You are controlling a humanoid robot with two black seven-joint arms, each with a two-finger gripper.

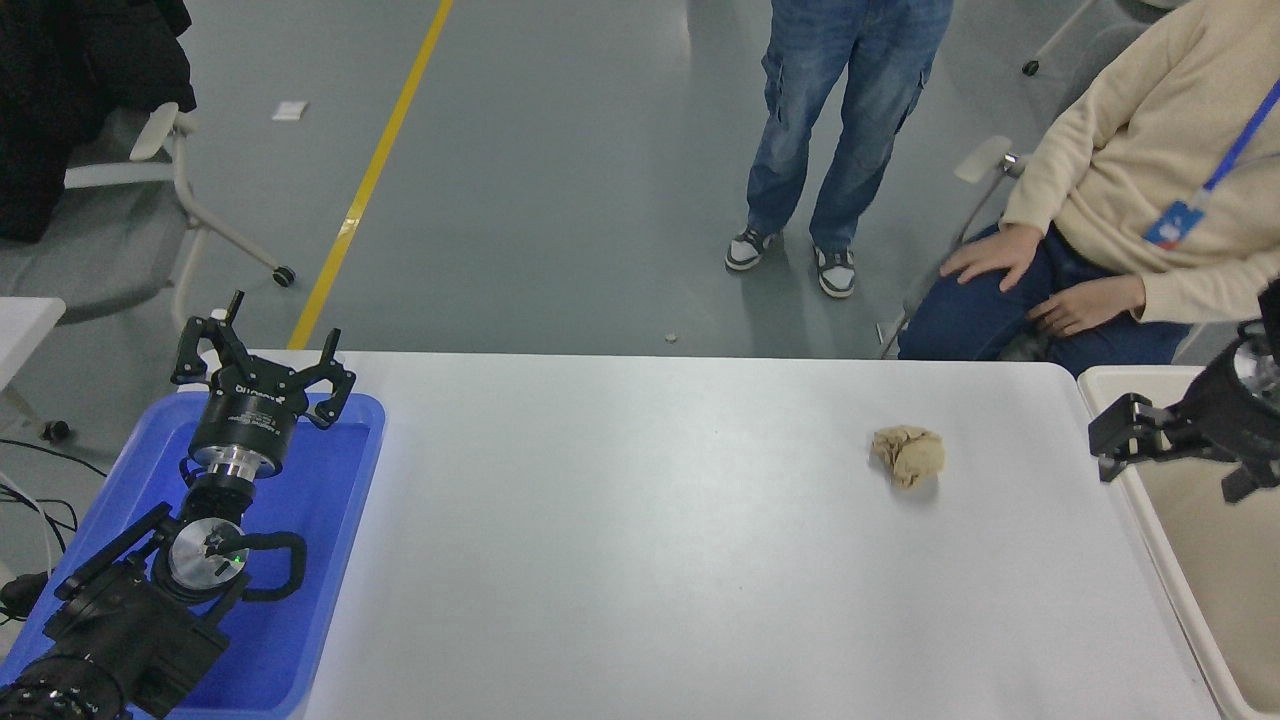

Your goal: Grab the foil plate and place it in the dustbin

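The foil plate is not in view anywhere on the table or in the visible part of the bin. The dustbin [1172,570], a beige bin with a thick rim, stands off the table's right end, cut off by the picture's edge. My right gripper [1172,462] comes in from the right edge and hangs over the bin's left rim, open and empty. My left gripper [262,358] is parked open above the blue tray [330,520] at the lower left.
A small tan crumpled paper wad [908,455] lies on the white table [640,560], left of the bin. A person sits at the far right with hands on the knees [1040,285]. Another person stands beyond the table [830,130].
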